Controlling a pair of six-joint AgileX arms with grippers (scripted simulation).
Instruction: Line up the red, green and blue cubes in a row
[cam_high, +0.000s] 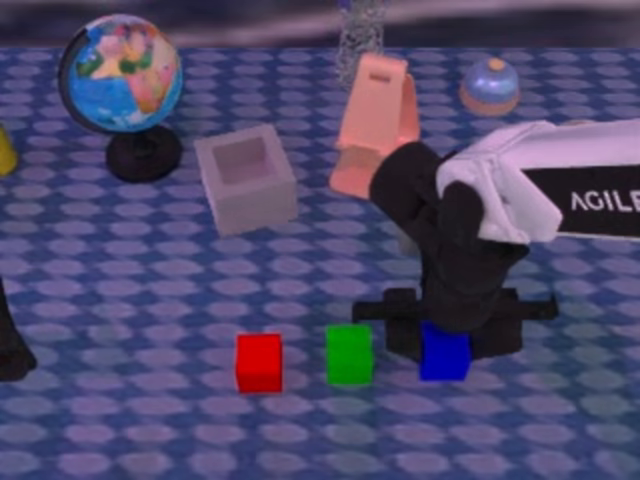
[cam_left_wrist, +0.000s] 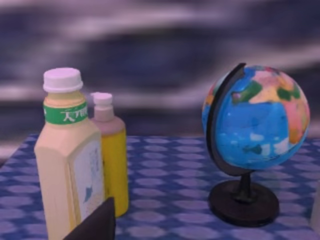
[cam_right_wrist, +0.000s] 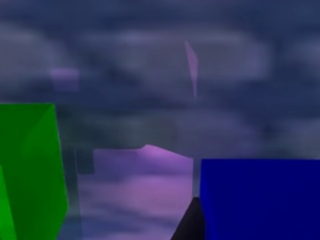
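Near the table's front the red cube (cam_high: 259, 362), the green cube (cam_high: 349, 354) and the blue cube (cam_high: 445, 356) stand in a left-to-right row, with small gaps between them. My right gripper (cam_high: 446, 338) reaches down from the right and is shut on the blue cube, a dark finger flanking each side. In the right wrist view the blue cube (cam_right_wrist: 260, 200) fills one side with a dark fingertip (cam_right_wrist: 189, 225) against its face, and the green cube (cam_right_wrist: 30, 170) stands apart on the other side. My left arm (cam_high: 12, 350) is parked at the left edge.
Behind the row stand a hollow greyish-lilac box (cam_high: 246, 178), a globe (cam_high: 122, 75), a salmon-pink stand (cam_high: 375, 120) and a small bell-like object (cam_high: 490, 86). The left wrist view shows two bottles (cam_left_wrist: 70, 165) and the globe (cam_left_wrist: 255, 130).
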